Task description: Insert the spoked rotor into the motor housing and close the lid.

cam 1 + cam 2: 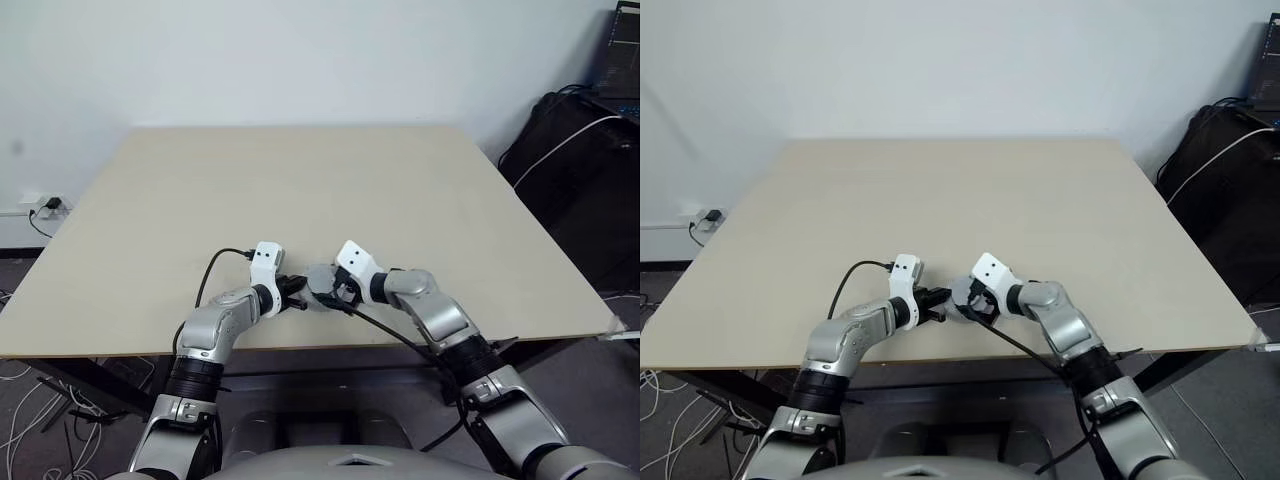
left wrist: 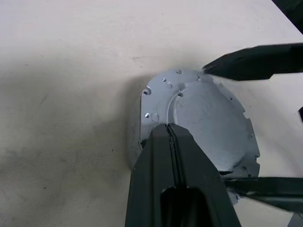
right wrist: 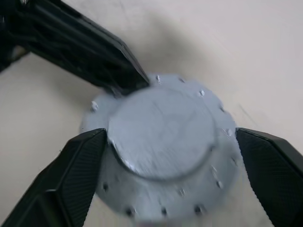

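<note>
Left gripper (image 2: 173, 135) shut on lid (image 2: 208, 123) edge; right gripper (image 3: 165, 137) straddling.

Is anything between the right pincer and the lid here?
Nothing visible. The right pincer is open with a finger on either side of the lid, which shows its smooth face with the raised centre. The shut left pincer has its tip at the lid's edge, not between the right fingers and the rim.

Grey lid (image 3: 163, 142) — beige table (image 1: 300, 190)
</note>
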`<action>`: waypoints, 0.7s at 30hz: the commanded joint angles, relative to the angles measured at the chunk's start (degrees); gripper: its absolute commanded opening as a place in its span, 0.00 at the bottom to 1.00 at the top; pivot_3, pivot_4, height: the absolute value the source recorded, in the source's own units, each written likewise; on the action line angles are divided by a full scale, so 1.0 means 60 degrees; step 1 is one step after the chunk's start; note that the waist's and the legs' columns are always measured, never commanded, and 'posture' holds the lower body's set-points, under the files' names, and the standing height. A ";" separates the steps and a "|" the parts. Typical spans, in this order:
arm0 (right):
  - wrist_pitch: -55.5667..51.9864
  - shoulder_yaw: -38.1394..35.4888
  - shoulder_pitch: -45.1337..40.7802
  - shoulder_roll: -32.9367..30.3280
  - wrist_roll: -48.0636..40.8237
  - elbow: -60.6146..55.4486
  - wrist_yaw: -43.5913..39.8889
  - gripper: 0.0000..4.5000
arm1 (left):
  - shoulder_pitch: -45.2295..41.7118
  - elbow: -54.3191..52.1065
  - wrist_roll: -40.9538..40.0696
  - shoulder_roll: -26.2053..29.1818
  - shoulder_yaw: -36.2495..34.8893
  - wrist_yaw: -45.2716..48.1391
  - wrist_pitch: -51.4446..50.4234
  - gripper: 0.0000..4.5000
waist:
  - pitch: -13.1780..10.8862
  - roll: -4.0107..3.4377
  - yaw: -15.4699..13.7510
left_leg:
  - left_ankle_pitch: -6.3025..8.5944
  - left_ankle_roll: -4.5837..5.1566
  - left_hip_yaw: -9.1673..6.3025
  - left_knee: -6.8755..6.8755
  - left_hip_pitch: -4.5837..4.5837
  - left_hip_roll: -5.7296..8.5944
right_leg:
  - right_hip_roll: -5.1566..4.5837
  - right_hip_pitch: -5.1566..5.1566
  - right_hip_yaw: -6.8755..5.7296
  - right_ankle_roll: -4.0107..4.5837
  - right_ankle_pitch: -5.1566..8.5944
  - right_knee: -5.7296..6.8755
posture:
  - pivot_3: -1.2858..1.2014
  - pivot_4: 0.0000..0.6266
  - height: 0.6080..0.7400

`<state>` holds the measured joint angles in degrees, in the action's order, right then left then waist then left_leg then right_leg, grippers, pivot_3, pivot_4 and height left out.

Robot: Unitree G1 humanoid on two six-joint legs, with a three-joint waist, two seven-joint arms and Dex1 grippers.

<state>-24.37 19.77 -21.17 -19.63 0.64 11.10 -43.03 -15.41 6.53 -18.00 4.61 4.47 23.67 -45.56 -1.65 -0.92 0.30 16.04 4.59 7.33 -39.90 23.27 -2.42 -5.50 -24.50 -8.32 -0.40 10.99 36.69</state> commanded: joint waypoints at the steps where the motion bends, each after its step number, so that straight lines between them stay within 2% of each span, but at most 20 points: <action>1: -0.0205 -0.0239 0.0417 -0.0528 -0.0133 -0.0421 -0.0327 1.00 | 0.0047 -0.0128 -0.0098 -0.0106 0.0310 0.0162 -0.0228 0.00 | 0.0000 0.0001 -0.0010 | 0.0001 0.0001 -0.0001 0.0000 0.0000 0.0001 | -0.0001 0.0000 0.0001 -0.0001 0.0001 -0.0001 | 0.52 0.00 1.00; 6: -0.0479 -0.1055 0.1197 -0.1184 -0.1139 -0.1695 -0.0919 1.00 | 0.0157 -0.0239 -0.0163 -0.0112 0.0383 0.0254 -0.0292 0.00 | -0.0006 0.0009 -0.0079 | 0.0005 0.0007 -0.0011 0.0000 0.0001 0.0002 | -0.0005 0.0007 -0.0003 -0.0003 0.0001 -0.0019 | 0.52 0.00 1.00; 10: -0.0992 -0.2313 0.1671 -0.0878 -0.2701 -0.2812 -0.0935 1.00 | 0.0221 -0.0314 -0.0220 -0.0122 0.0429 0.0309 -0.0287 0.00 | -0.0010 0.0002 -0.0099 | 0.0005 0.0007 -0.0024 0.0001 0.0030 -0.0001 | -0.0010 -0.0014 -0.0006 -0.0003 0.0001 -0.0028 | 0.52 0.00 1.00; 12: -0.2005 -0.3071 0.1633 -0.0100 -0.3330 -0.2843 0.0130 1.00 | 0.0264 -0.0292 -0.0256 -0.0184 0.0430 0.0334 -0.0242 0.00 | -0.0009 0.0007 -0.0110 | 0.0005 0.0007 -0.0035 0.0001 0.0031 -0.0002 | -0.0009 -0.0011 -0.0012 -0.0003 0.0000 -0.0030 | 0.52 0.00 1.00; 17: -0.3988 -0.3818 0.1367 0.1309 -0.3708 -0.2262 0.2185 1.00 | 0.0390 -0.0275 -0.0253 -0.0288 0.0535 0.0373 -0.0215 0.00 | -0.0005 0.0002 -0.0247 | 0.0005 0.0003 -0.0071 0.0001 0.0050 -0.0003 | -0.0017 -0.0004 -0.0025 -0.0004 -0.0001 -0.0058 | 0.52 0.00 1.00; 21: -0.5054 -0.4009 0.1136 0.2097 -0.4018 -0.1834 0.2902 1.00 | 0.0422 -0.0311 -0.0256 -0.0315 0.0539 0.0379 -0.0230 0.00 | -0.0005 -0.0010 -0.0276 | 0.0008 0.0008 -0.0078 0.0007 0.0074 0.0001 | -0.0012 -0.0007 -0.0026 -0.0011 -0.0008 -0.0089 | 0.52 0.00 1.00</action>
<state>-52.84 -3.08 -12.54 -7.83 -21.78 0.58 -26.98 -13.43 4.60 -19.09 3.65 5.17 25.14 -45.79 -1.68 -0.99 -1.36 16.09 4.65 6.86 -39.83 23.72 -2.40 -5.55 -24.54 -8.48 -0.48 10.93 36.12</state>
